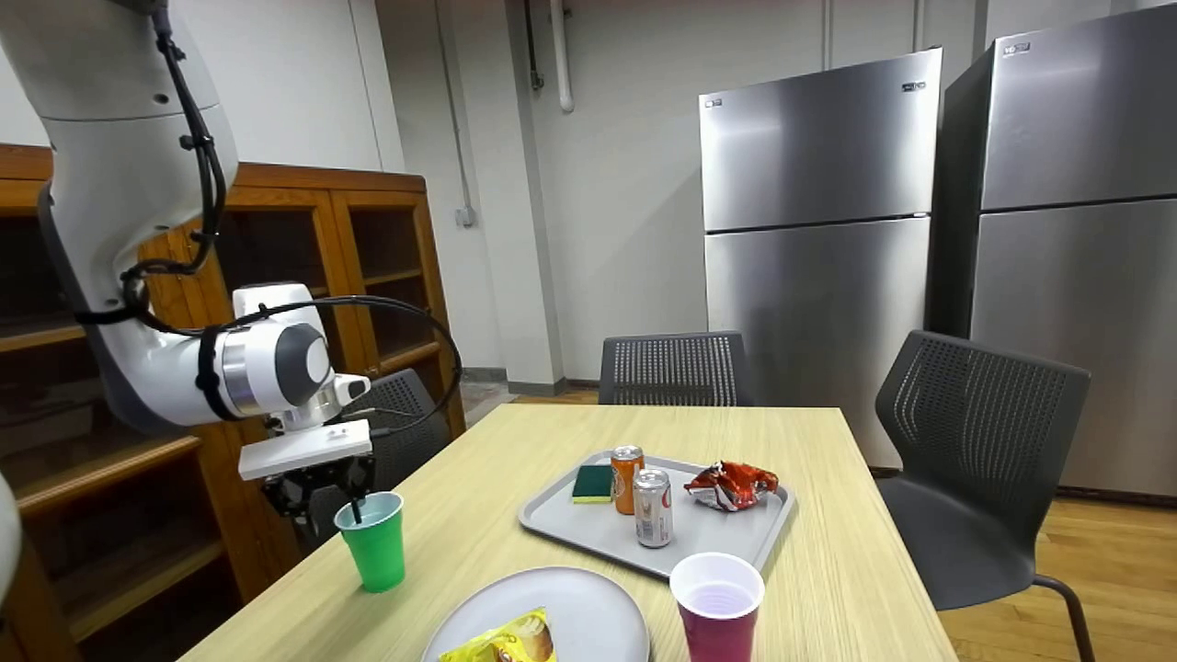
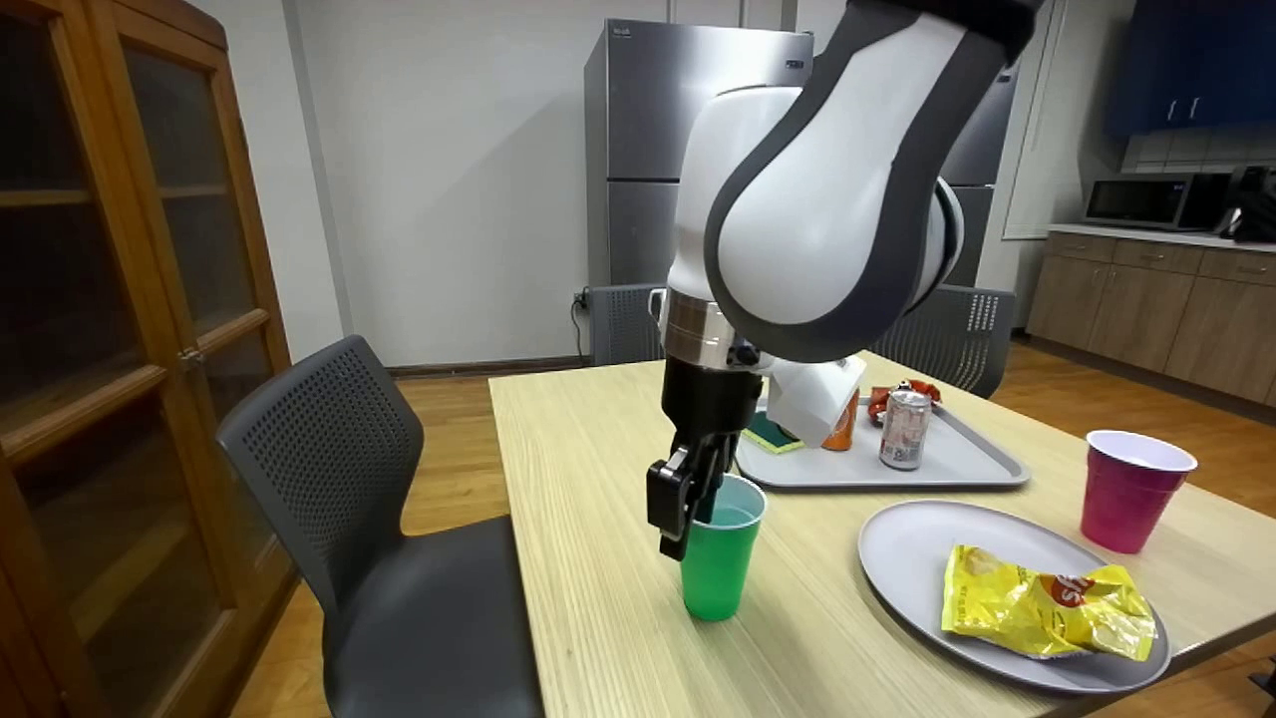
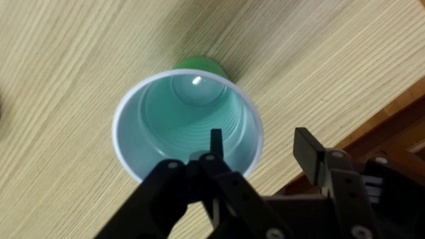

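A green cup with a white rim stands upright near the table's edge; it shows in both exterior views (image 1: 379, 556) (image 2: 720, 573). My gripper (image 1: 329, 520) points down over the cup's rim. In the wrist view the gripper (image 3: 259, 141) is open. One finger reaches into the mouth of the cup (image 3: 189, 106), and the other is outside it, so the rim lies between them. A gap shows between the outer finger and the cup wall. Whether the inner finger touches the wall I cannot tell. The cup's inside shows no solid object.
A grey tray (image 1: 588, 544) bears a sponge (image 1: 593, 484), an orange can (image 1: 626, 478), a silver can (image 1: 654, 507) and a red wrapper (image 1: 733, 485). A grey plate (image 2: 912, 588) holds a yellow snack bag (image 2: 1047, 603). A magenta cup (image 2: 1131, 499) stands beside it. Chairs surround the table (image 1: 736, 428).
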Robot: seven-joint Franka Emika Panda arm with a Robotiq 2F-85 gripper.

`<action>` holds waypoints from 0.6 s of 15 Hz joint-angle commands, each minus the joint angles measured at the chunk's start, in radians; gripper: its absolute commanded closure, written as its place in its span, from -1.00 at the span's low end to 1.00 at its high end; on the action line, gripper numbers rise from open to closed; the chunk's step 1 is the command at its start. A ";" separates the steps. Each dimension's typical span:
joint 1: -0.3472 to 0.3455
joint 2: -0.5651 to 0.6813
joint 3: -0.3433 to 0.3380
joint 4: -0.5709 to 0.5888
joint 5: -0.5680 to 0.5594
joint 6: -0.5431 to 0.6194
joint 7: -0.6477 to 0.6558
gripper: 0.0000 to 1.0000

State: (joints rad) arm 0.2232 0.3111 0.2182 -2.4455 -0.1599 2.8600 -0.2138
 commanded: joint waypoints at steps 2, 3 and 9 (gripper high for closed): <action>-0.081 -0.076 0.118 -0.017 0.128 -0.076 -0.096 -0.96; -0.088 -0.091 0.128 -0.018 0.149 -0.092 -0.102 -1.00; -0.057 -0.189 0.084 -0.036 0.137 -0.134 -0.065 -1.00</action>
State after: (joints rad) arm 0.1642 0.2028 0.3123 -2.4512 -0.0231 2.7690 -0.2818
